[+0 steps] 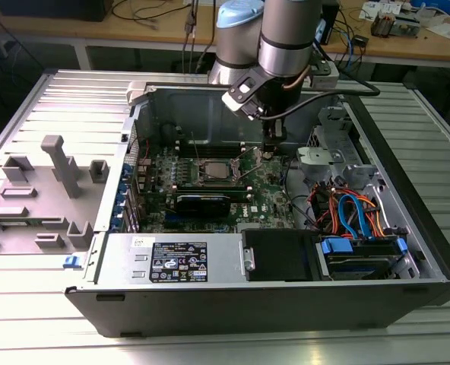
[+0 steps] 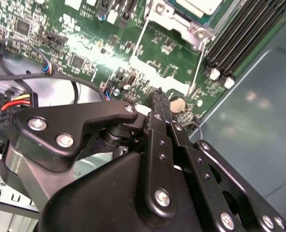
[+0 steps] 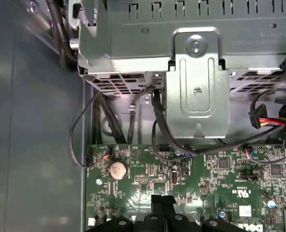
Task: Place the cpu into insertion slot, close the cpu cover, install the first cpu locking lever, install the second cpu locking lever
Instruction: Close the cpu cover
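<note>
**Exterior view.** Green circuit board (image 1: 267,194) lies on the floor of an open computer case (image 1: 286,304), which rests on a ribbed metal table (image 1: 27,334). The arm (image 1: 286,38) reaches down into the case, and its gripper (image 1: 271,143) hangs low over the board near the back wall. The socket (image 1: 213,170), with a silvery rim and a darker middle, sits toward the exterior view's left of the gripper and apart from it. Blue and orange cables (image 1: 354,213) lie by the drive bay on the exterior view's right. Grey plastic fixtures (image 1: 58,163) stand on the table outside the case.

**Second wrist view.** The black fingers (image 2: 158,113) are pressed together with nothing between them. Their tips are just beside a round coin battery (image 2: 178,104) on the board. At the frame edge the chip (image 2: 201,5) shows a pale metal top and lies in the socket. The cover plate (image 2: 174,21) lies flat around the chip. Whether the plate is latched cannot be told. Long black memory slots (image 2: 239,43) run beside the socket.

**First wrist view.** The joined fingertips point at the board, with the coin battery near them. A folded metal bracket (image 3: 196,87) stands beyond the board's edge, and black wires (image 3: 80,125) loop down from there to the board.
</note>
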`<state>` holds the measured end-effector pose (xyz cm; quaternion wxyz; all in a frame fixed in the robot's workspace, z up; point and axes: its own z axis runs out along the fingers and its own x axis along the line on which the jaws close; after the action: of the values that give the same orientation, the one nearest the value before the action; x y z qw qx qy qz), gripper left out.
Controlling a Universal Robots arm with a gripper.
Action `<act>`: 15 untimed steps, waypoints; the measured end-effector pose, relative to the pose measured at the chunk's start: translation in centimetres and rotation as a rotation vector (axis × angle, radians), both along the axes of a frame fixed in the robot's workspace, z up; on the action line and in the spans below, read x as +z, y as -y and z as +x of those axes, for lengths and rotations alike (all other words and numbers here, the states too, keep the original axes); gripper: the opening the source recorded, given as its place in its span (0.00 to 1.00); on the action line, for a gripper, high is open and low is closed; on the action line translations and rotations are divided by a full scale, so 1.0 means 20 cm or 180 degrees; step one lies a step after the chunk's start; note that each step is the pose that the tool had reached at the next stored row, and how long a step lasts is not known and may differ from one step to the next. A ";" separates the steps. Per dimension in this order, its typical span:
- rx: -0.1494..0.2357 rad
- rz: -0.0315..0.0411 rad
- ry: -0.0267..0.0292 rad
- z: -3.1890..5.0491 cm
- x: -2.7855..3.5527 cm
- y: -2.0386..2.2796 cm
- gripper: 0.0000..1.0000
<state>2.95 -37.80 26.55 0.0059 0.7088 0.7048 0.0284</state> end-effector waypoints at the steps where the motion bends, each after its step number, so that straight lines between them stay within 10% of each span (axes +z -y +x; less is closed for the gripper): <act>1: 0.0008 0.0000 -0.0001 0.005 -0.005 0.000 0.11; 9: 0.0063 -0.0001 -0.0023 0.024 -0.095 -0.007 0.11; 15: 0.0076 0.0000 -0.0048 0.016 -0.100 -0.007 0.11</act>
<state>3.28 -37.65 24.54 0.0003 0.7005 0.7132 0.0231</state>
